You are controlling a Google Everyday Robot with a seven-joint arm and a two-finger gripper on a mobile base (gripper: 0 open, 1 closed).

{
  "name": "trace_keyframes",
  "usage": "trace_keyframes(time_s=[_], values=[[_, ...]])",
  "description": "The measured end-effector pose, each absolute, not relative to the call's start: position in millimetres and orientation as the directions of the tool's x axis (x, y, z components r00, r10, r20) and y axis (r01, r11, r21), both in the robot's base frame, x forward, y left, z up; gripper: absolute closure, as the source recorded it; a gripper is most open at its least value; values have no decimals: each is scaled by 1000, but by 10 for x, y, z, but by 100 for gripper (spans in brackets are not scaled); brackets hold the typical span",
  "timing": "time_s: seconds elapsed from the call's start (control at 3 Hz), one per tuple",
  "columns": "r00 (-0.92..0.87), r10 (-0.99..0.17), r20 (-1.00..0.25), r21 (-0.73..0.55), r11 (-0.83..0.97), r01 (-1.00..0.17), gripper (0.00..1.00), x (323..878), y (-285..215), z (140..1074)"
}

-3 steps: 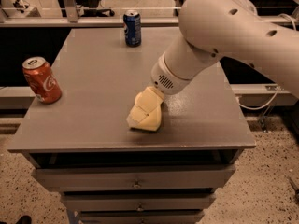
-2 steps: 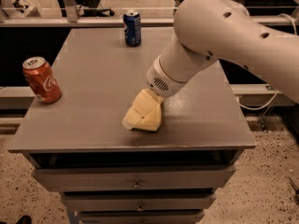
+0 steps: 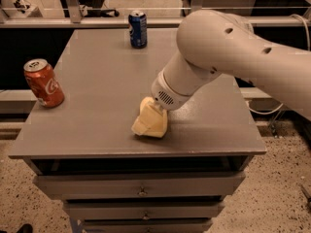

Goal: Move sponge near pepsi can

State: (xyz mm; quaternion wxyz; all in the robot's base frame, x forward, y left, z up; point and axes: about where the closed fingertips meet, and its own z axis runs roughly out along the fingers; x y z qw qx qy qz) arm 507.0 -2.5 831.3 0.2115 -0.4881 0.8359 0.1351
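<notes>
Speckled floor (image 3: 274,205) around and below a grey table (image 3: 97,86), with stacked drawers (image 3: 141,186) under the front edge, each with a small knob. Beyond the far edge, at 12 o'clock, a pale metal rail (image 3: 58,22) running across, and dim chair legs behind it.

On the table top, three things. At 12 o'clock, close to the far edge: the pepsi can (image 3: 138,29), dark blue, silver top, upright. At 9 o'clock, near the left edge: a red Coca-Cola can (image 3: 44,83), also upright, well apart from the blue one. At roughly 5 o'clock from the table's middle, not far from the front edge: the sponge (image 3: 149,123), almost wholly hidden under the gripper's pale yellow fingers, which reach down from the end of the arm.

Coming in from 2 o'clock: a thick white arm (image 3: 233,47), reaching down and leftward, narrowing to a round wrist (image 3: 167,92) with a small grille on its face. Gripper (image 3: 157,107) in plain view below the wrist, its fingers down over the sponge; whether apart or clamped on the foam, cannot tell.

Sponge well apart from the pepsi can, the can lying toward 12 o'clock from it with a long stretch of bare table top between the two. Coca-Cola can toward 10 o'clock from the sponge, also well apart.

At 3 o'clock, off the table's right side, a pale cable (image 3: 272,109) hanging in a loop under the arm.
</notes>
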Motion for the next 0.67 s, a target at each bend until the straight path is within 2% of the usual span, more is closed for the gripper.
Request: trace_keyframes(time_s=[0.67], values=[[-422,-764,-488,-66,514,-855,87,5203,-291,8427]])
